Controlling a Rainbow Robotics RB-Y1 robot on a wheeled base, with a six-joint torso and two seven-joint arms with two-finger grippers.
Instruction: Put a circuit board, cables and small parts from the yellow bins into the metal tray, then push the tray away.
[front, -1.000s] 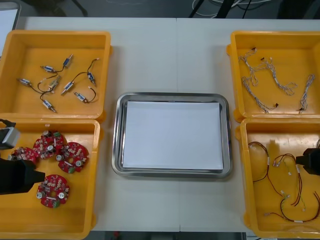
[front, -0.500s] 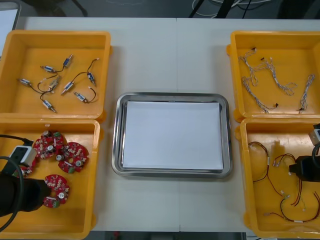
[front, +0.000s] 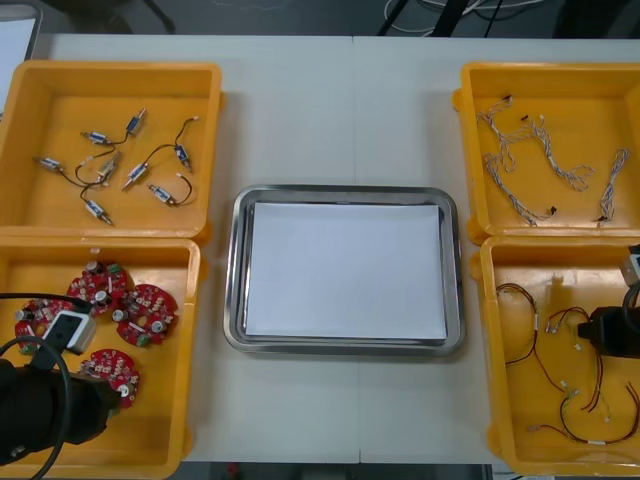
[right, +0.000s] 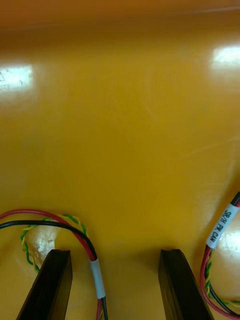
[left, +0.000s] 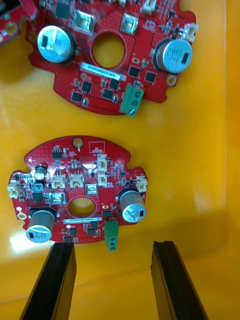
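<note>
Left claw (left: 114, 247) is wide open and empty, low in the near-left yellow bin (front: 190, 350), fingers either side of the green terminal on the nearest circuit board (left: 80, 200). Right claw (right: 115, 252) is also wide and empty, over the near-right yellow bin (front: 487, 330), with one sleeved cable (right: 96, 277) lying between the fingers, closer to one of them. Risks on the left: the board lies flat, so if I drop short the fingertips hit the capacitors or just skid it, and the second board (left: 112, 55) sits near enough to get nudged. Risks on the right: the wire is thin and off-centre, so the close could miss it, and the loops look tangled, so a lift may drag up neighbours. Metal tray (front: 233, 270) sits mid-surface between the bins, white inside, nothing in it, so no part of the task is done. Small metal parts (front: 110, 165) and the pale cables (front: 530, 165) lie in the far bins. From the front view my left arm covers the board's near edge and my right arm is cut off at the frame edge; I can't judge either claw's height above its bin floor
</note>
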